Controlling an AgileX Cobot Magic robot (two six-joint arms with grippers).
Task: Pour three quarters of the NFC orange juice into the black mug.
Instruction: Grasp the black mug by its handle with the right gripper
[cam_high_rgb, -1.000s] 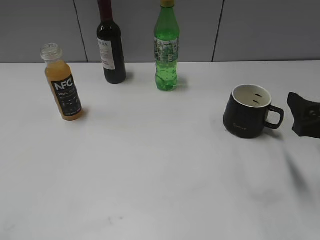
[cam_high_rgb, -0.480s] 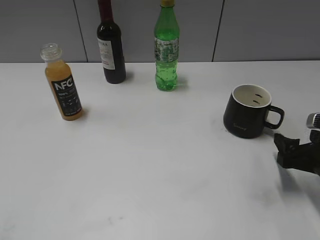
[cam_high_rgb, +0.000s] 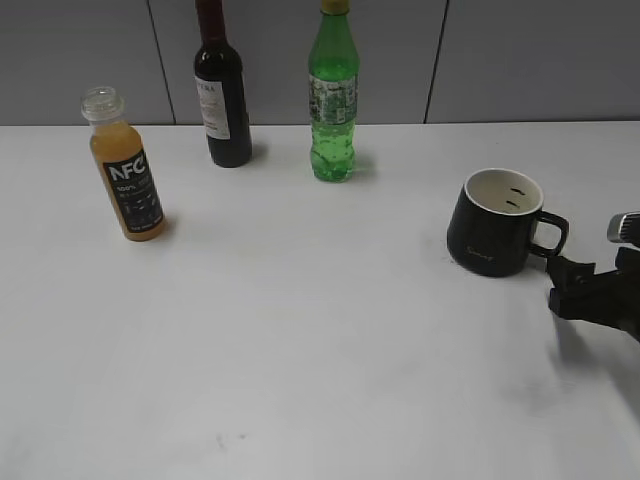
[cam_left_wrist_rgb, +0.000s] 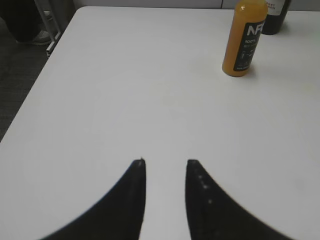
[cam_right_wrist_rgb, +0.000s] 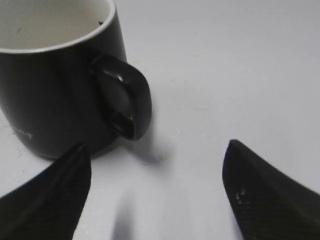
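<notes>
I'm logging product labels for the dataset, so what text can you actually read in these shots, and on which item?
"NFC" and "100%": on the black label of the NFC orange juice bottle.
Pale script on the black mug: too small to read.
White label on the dark wine bottle: letters show, blurred.
Label on the green plastic bottle: too small to read.

1. NFC orange juice (cam_high_rgb: 126, 168): clear plastic, black label.
2. Black mug (cam_high_rgb: 497, 222): matt black outside, cream inside, handle glossier in the right wrist view.
3. Right gripper (cam_right_wrist_rgb: 157, 192): fingers (cam_right_wrist_rgb: 265, 195) with woven, carbon-fibre look.
4. Table (cam_high_rgb: 300, 330): smooth, matt white.
5. Green bottle (cam_high_rgb: 332, 95): glossy translucent plastic.
6. Wine bottle (cam_high_rgb: 222, 90): dark, glossy, glass-like.
</notes>
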